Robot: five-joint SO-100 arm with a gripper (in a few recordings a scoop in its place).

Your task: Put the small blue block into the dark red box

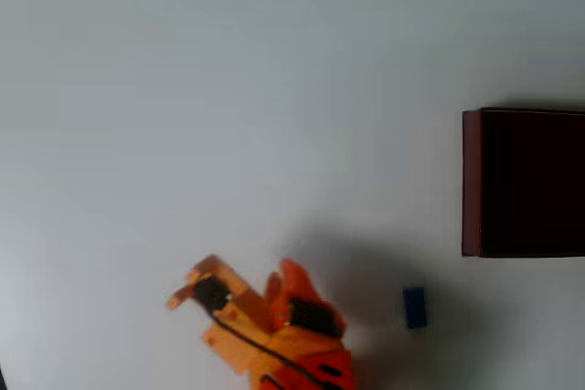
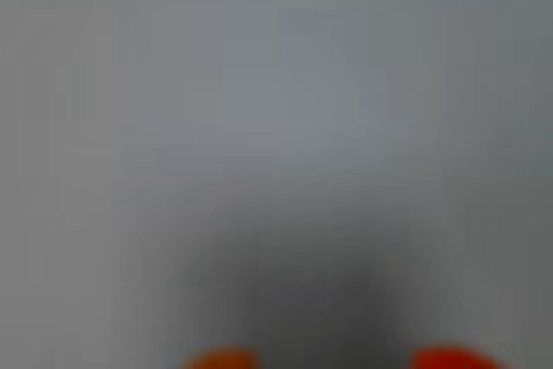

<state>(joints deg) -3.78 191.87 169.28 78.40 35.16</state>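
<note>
Overhead view: the box (image 1: 472, 182) sits at the table's (image 1: 228, 89) 3 o'clock edge, partly cut off by the frame; its visible interior is very dark and no contents can be made out. The block (image 1: 415, 307) lies on the table outside the box, at its 7 o'clock, apart from it. The tool (image 1: 239, 276), at 6 o'clock, stands open and grips nothing. The wrist view is blurred.

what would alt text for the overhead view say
An orange robot hand, open and empty, sits at the bottom of a plain white table, with a small blue block lying to its right. A dark red box with a near-black inside stands at the right edge, above the block and apart from it.
</note>
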